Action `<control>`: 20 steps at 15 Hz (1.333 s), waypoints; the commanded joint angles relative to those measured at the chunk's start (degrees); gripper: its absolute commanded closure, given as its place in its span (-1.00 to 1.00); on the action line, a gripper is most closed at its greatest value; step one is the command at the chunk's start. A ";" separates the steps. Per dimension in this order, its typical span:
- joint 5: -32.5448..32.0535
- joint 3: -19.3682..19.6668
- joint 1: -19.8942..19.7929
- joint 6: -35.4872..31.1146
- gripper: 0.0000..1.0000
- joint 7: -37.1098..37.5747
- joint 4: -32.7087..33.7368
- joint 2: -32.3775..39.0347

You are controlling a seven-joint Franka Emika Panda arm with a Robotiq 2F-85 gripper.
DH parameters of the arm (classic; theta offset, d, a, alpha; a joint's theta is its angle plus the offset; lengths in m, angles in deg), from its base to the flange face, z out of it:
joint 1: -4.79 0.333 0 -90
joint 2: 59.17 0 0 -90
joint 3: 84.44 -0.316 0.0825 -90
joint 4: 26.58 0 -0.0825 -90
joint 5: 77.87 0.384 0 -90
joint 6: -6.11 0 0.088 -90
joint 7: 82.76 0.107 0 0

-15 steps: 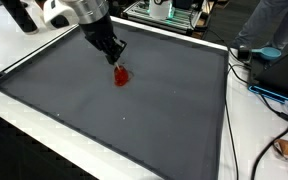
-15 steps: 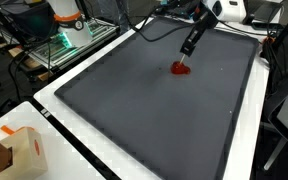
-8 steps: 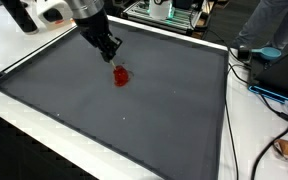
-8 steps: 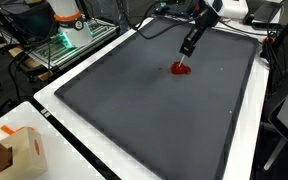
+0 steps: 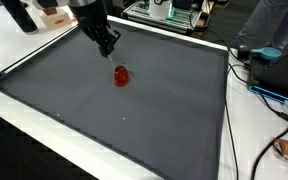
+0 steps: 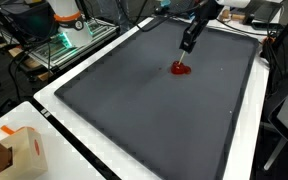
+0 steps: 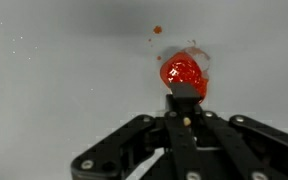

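One small red lump (image 5: 122, 76) is seen lying on a dark mat (image 5: 169, 115), well inside its border, in both exterior views (image 6: 181, 68). The gripper (image 5: 107, 47) is held above the lump and holds a thin stick that reaches down to it. In the wrist view the fingers (image 7: 184, 97) are seen closed on the stick, and the lump is shown just beyond their tips. A tiny red speck (image 7: 157, 30) is seen on the mat near the lump.
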State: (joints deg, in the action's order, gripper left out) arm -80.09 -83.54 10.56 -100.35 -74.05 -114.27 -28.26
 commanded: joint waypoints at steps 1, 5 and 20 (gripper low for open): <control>-0.30 -0.39 -0.20 -0.48 0.94 0.81 -3.63 -4.33; 0.99 -0.95 -0.80 -0.86 0.94 -0.13 -5.15 -8.47; 3.07 -1.71 -1.31 0.22 0.74 -1.02 -6.06 -17.05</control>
State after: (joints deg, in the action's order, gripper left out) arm -76.86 -84.62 9.82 -100.35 -75.17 -120.52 -45.36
